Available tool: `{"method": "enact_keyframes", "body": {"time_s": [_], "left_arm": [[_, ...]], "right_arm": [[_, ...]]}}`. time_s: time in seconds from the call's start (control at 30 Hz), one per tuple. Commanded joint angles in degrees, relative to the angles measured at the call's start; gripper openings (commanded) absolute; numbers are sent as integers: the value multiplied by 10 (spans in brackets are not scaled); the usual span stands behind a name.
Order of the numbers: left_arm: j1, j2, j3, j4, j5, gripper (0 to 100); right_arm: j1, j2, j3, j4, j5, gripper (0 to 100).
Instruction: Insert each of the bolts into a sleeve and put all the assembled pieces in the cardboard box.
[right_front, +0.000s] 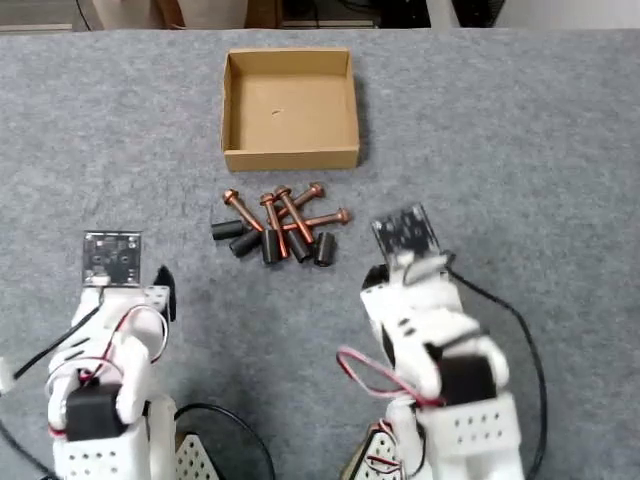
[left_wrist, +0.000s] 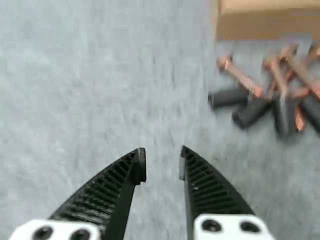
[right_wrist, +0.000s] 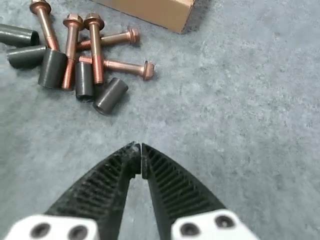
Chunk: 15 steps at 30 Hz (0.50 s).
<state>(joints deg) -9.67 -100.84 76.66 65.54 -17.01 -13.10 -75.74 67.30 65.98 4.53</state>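
High view: bolts (right_front: 285, 210) and sleeves (right_front: 268, 246) are lying heaped, unassembled, at six o'clock of the cardboard box (right_front: 290, 158). Left wrist view: left gripper (left_wrist: 162, 162) is hovering, fingers slightly spread, well apart from the heap. Right wrist view: right gripper (right_wrist: 138, 150) is hovering with fingers pressed together. It is needing to open first, then take the outlying sleeve (right_wrist: 110, 95), avoiding the crossed bolts.

White plastic arms (right_front: 420, 320), ribbed black pincers (left_wrist: 162, 160), red wires (right_front: 358, 368), black cables (right_front: 527, 345)
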Motion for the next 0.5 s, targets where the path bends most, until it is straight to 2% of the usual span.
{"method": "enact_keyframes", "body": {"time_s": [0.0,0.17,0.3,0.37,0.47], "left_arm": [[-33,-3,-62,-9,2,119],[-143,108,-118,-11,2,35],[-239,215,-159,-11,3,35],[-263,260,-167,-11,2,35],[-271,307,-168,-5,2,35]], "right_arm": [[-34,153,-176,62,-4,2],[-126,323,-343,137,-13,9],[-157,463,-423,138,-104,114],[-158,534,-463,141,-118,156],[-158,630,-516,142,-120,159]]}}
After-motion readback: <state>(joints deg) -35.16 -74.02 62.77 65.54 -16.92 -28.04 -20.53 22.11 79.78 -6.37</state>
